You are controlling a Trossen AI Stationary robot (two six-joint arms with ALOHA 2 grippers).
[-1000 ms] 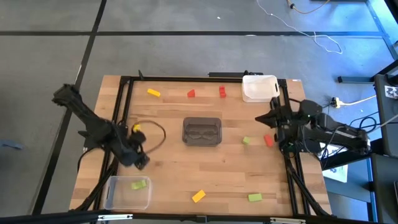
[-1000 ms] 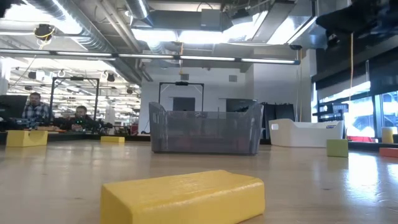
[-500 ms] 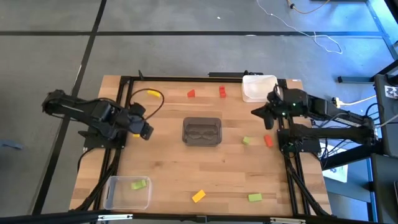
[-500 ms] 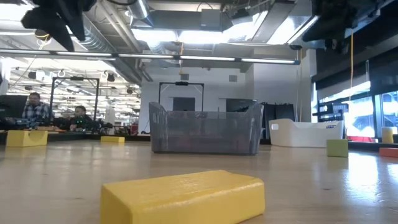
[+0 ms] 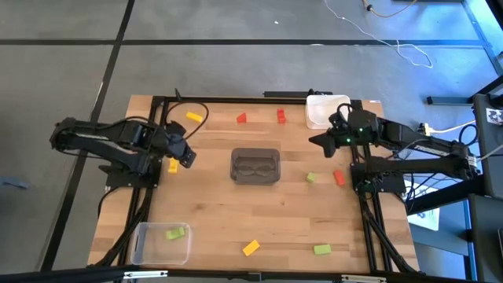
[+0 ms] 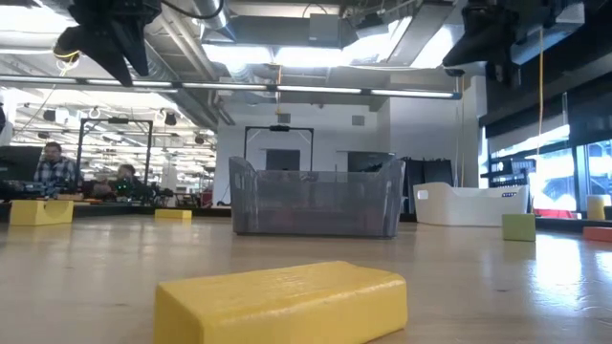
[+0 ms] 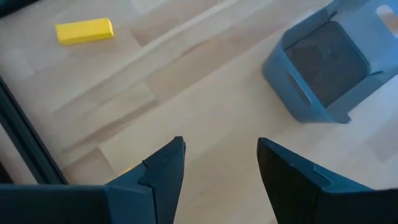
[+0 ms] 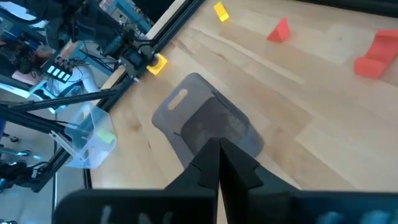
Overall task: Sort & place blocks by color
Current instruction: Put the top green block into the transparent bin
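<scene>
Small blocks lie scattered on the wooden table: yellow ones (image 5: 193, 116), (image 5: 173, 166), (image 5: 251, 248), red ones (image 5: 241, 119), (image 5: 280, 116), (image 5: 339, 178), green ones (image 5: 311, 178), (image 5: 321, 249). One more green block (image 5: 175, 233) lies inside the clear bin (image 5: 146, 253). My left gripper (image 5: 185, 156) (image 7: 221, 155) is open and hangs above bare wood, just beside a yellow block, with the grey bin (image 7: 326, 65) ahead of it. My right gripper (image 5: 320, 141) (image 8: 217, 158) is shut and empty, in the air near the table's right side, pointing toward the grey bin (image 8: 208, 127).
The grey bin (image 5: 255, 166) stands at the table's middle, the white bin (image 5: 324, 110) at the far right corner, the clear bin at the near left corner. A black frame rail (image 5: 154, 141) runs along each side. In the low view a yellow block (image 6: 282, 301) lies close by.
My left gripper has swung from beside the clear bin toward the far edge and now hovers by the yellow block at the table's left middle. My right gripper has moved toward the far edge and a little toward the table's left. No block has moved.
</scene>
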